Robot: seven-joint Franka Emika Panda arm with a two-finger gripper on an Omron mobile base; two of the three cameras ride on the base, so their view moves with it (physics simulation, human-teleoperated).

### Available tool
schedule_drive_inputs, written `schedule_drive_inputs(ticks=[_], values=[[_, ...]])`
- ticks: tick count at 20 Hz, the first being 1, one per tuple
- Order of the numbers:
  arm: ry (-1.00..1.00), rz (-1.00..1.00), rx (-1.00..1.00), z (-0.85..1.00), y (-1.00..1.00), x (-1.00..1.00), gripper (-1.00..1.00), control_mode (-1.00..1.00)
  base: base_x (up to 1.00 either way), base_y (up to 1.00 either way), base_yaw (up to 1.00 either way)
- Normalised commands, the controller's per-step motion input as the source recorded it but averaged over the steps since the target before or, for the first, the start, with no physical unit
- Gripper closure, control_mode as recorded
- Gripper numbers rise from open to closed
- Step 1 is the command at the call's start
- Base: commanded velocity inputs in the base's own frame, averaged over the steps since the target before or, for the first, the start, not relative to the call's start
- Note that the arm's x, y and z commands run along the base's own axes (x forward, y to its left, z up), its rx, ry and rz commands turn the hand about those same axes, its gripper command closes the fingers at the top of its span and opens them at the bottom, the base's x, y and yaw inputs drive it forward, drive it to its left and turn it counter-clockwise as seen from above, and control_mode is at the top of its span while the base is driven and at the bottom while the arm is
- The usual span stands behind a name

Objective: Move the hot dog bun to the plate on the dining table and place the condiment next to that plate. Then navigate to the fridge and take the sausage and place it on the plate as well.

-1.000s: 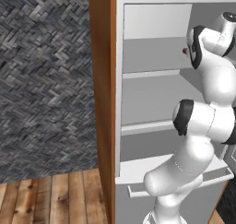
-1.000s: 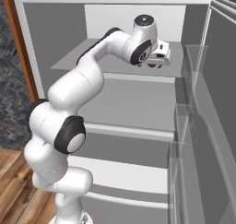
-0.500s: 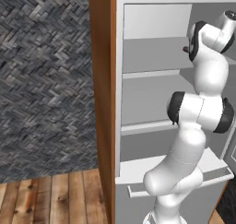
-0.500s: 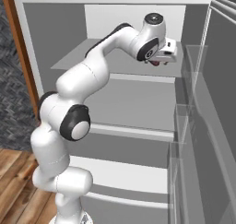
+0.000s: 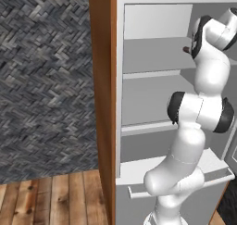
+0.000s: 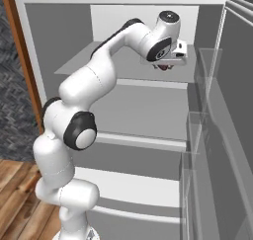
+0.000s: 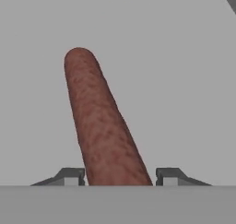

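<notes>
Overhead, arm stretched to fridge's top shelf (image 6: 123, 68) — end effector (image 7: 120, 176) straddling sausage (image 7: 99, 121).

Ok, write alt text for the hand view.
A reddish-brown sausage lies on a plain grey fridge shelf, running up the frame from between the hand's two dark fingertips, one on each side of its near end.

Flat, even rendered light; soft shadows under fridge shelves (image 6: 128, 81). No glare. Low resolution, slightly soft edges.
</notes>
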Motion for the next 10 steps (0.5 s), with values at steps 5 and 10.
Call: schedule_drive_inputs(ticks=[5,10], values=[[-0.17,0.0,-0.11,-0.22,0.88,-0.85,1.0,-1.0,0.0,0.0,0.0],[-0.23,0.0,-0.16,-0.24,0.97,-1.0,1.0,-1.0,0.0,0.0,0.0]])
